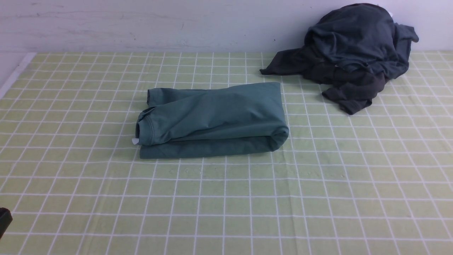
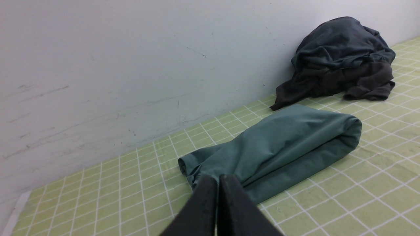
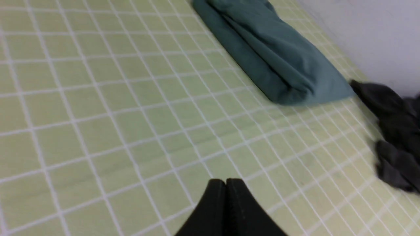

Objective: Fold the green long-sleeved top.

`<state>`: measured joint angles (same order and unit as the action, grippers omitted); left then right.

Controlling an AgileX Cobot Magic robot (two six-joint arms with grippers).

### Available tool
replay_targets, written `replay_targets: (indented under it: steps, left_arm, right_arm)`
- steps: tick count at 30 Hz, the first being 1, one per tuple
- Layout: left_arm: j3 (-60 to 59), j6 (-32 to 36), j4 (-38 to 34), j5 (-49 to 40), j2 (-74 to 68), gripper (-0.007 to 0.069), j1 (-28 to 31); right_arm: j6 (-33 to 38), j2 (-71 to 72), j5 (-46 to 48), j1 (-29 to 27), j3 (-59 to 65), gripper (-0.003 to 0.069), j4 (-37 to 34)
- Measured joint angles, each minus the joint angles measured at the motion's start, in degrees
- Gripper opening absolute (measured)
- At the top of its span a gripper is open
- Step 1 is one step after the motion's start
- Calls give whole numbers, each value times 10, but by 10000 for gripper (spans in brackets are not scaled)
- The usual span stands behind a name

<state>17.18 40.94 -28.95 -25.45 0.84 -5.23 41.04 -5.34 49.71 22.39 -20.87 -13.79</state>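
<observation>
fingers (image 2: 201, 200) pressed together show in the left wrist view; white tag (image 1: 135, 141) only in front view.

Dark garments (image 1: 354, 42) (heaped) on gridded tabletop (image 1: 247, 205)

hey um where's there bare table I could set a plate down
The widest bare patch is the near stretch of checked tablecloth, in front of the folded green top. There's also room left of the top, and right of it, in front of the dark clothes. It's crowded far right, where those clothes heap near the wall.
</observation>
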Motion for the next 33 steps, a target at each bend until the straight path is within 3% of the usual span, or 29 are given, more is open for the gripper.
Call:
replay_targets:
  steps: [6,11,16,23,33]
  left_arm:
    - [0,0,-1,0,0,-3,0]
    - [0,0,-1,0,0,-3,0]
    - [0,0,0,-1,1,-3,0]
    - [0,0,0,-1,1,-3,0]
    - [0,0,0,-2,1,-3,0]
  right_arm:
    - [-217,5,-104,-78,18,-14,121]
    - [-390,50,-299,-169,126,-14,183]
    - [-460,59,-378,-229,221,-14,180]
    - [-504,59,-295,-236,223,-14,167]
    - [-506,59,-287,-237,222,-14,166]
